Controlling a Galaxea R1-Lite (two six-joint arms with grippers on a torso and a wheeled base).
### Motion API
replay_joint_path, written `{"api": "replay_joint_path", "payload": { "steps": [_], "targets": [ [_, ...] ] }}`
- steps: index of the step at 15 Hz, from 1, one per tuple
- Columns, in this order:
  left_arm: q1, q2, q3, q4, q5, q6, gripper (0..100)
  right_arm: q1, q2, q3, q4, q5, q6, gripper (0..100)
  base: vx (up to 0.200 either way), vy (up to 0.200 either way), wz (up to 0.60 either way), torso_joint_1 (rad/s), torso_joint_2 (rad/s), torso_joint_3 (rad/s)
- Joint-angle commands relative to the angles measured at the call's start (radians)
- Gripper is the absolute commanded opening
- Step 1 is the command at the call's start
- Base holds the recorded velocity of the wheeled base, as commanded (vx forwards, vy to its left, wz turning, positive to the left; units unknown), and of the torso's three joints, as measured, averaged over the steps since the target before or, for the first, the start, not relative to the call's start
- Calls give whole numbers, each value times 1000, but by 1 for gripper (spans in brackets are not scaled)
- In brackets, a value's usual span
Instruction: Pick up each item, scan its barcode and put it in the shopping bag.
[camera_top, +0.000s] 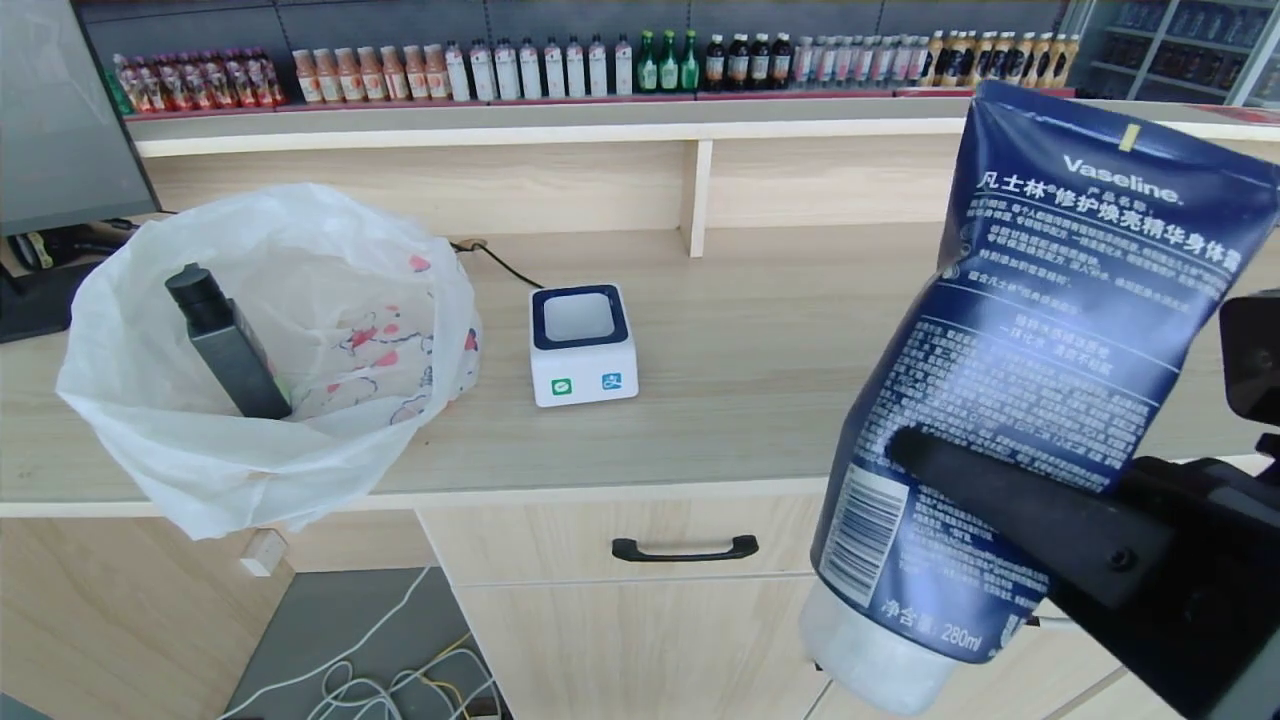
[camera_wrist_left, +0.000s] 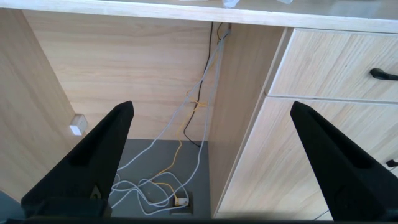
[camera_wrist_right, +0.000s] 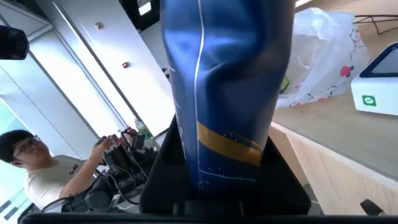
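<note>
Your right pincer is clenched across the lower body of a dark blue soft plastic tube of body lotion. It holds the tube in the air on the robot's right, tilted, with the pale cap end down. As far as you can judge from the head view, the tube hangs short of the front edge of the pale wooden desk. I read this as the scanning step: the tube is picked up but not yet presented. Its white barcode panel sits near the cap and faces back toward the head camera. The small white box scanner with a dark-framed window on top stands well apart, toward the middle of the desk, with its window facing up. Your next move likely calls for carrying the tube over the scanner and rolling the wrist so the barcode looks down at that window. Only afterward does it go on to the white translucent plastic shopping bag at the desk's left, where a dark grey squared bottle leans inside. Mind the squashy tube, which may slip as you rotate. Your left pincer is spread wide and holds nothing, low before the open space under the desk.
</note>
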Motion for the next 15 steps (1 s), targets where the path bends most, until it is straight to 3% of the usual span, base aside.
{"api": "replay_joint_path", "payload": {
  "steps": [1, 6, 15],
  "targets": [
    [-2, 0, 0, 0, 0, 6, 100, 19, 10, -83, -1, 5, 31, 0, 0, 0, 0, 0, 0, 0],
    [-2, 0, 0, 0, 0, 3, 100, 44, 21, -167, -1, 5, 82, 0, 0, 0, 0, 0, 0, 0],
    [-2, 0, 0, 0, 0, 2, 100, 44, 29, -153, -1, 5, 100, 0, 0, 0, 0, 0, 0, 0]
  ]
}}
